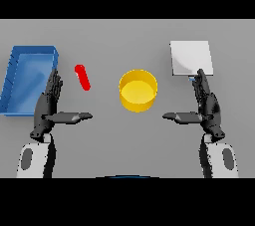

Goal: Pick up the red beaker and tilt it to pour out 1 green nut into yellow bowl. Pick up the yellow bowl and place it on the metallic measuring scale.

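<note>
The red beaker (82, 77) is a slim red shape on the grey table, left of centre, just right of my left hand's fingertips. A yellow bowl (138, 90) sits in the middle of the table; I cannot make out a nut in it. The metallic measuring scale (191, 58) is a pale square plate at the back right. My left hand (48, 105) rests open at the lower left, thumb pointing inward, holding nothing. My right hand (206, 104) mirrors it at the lower right, open, its fingertips at the scale's near edge.
A blue bin (28, 78) with raised walls stands at the far left, right beside my left hand's fingers.
</note>
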